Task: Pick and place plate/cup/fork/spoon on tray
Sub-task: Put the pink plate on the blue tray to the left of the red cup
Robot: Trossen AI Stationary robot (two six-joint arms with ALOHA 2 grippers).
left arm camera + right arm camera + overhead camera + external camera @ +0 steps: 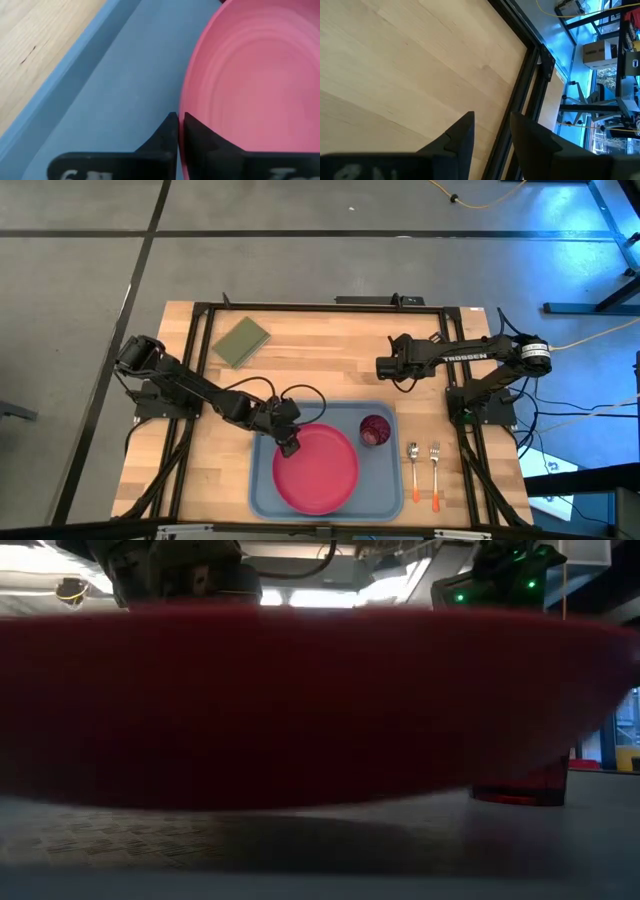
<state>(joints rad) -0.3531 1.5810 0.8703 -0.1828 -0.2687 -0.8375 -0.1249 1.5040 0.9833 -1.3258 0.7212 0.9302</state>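
One plate (318,468), cup (374,430), fork (435,475), spoon (412,472).

A green pad (241,341) is lying flat on the wooden table (320,360), toward 11 o'clock from the table's centre, turned at an angle to the table edges. A black frame (300,307) is running along the table's borders; in the right wrist view one of its bars (520,95) is crossing the wood diagonally. A yellow cable (480,200) is trailing on the floor (80,270) at 1 o'clock.
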